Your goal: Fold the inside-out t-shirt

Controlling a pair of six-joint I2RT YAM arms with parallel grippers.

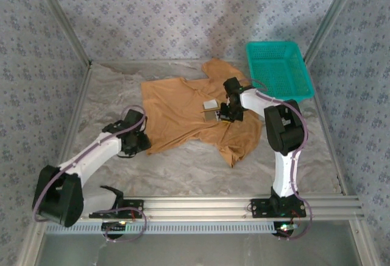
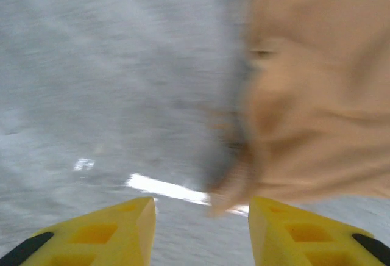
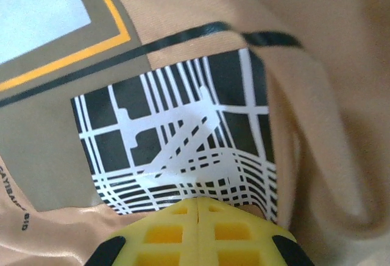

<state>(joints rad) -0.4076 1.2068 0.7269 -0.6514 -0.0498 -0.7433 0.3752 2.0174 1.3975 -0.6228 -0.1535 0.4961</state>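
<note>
The inside-out t-shirt (image 1: 183, 110) lies spread over the middle of the table, tan and wrinkled, with one sleeve reaching toward the back. A turned-over bit shows a black-and-white grid print (image 1: 211, 108) (image 3: 177, 138). My right gripper (image 1: 224, 115) (image 3: 198, 202) sits on the shirt's right half, fingers pressed together, pinching the printed cloth (image 3: 329, 125) at their tips. My left gripper (image 1: 141, 139) (image 2: 201, 208) hovers at the shirt's lower left edge. Its yellow fingers (image 2: 128, 229) stand apart with nothing between them, and the blurred shirt edge (image 2: 317, 83) lies just ahead to the right.
A teal basket (image 1: 279, 68) stands at the back right, just beyond the shirt. The table is covered with a crinkled grey-white sheet (image 1: 183, 168). Patterned walls close in the left, back and right. An aluminium rail (image 1: 244, 204) runs along the near edge.
</note>
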